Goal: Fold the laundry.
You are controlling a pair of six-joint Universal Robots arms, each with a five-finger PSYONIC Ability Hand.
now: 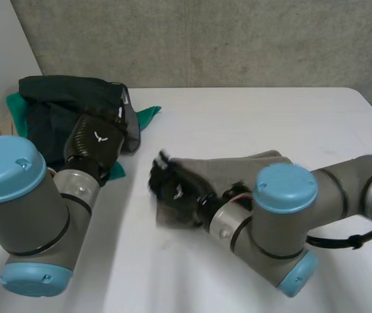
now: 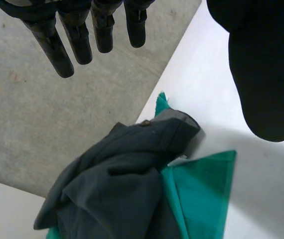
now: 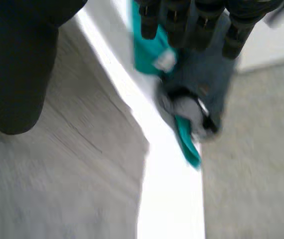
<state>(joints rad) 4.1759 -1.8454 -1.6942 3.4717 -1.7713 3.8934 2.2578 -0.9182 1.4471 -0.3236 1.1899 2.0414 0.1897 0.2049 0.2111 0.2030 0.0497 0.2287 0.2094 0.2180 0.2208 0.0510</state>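
Crumpled dark garment over smooth teal cloth

White table carries a green cloth at its far-left corner; a grey cloth mid-table.

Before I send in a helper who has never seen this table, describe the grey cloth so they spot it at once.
On the white table, look to the middle, by the right robot hand. The grey cloth lies flat there, partly under that hand. Unlike the dark garment heaped on a teal cloth at the far left corner, it is pale and alone.
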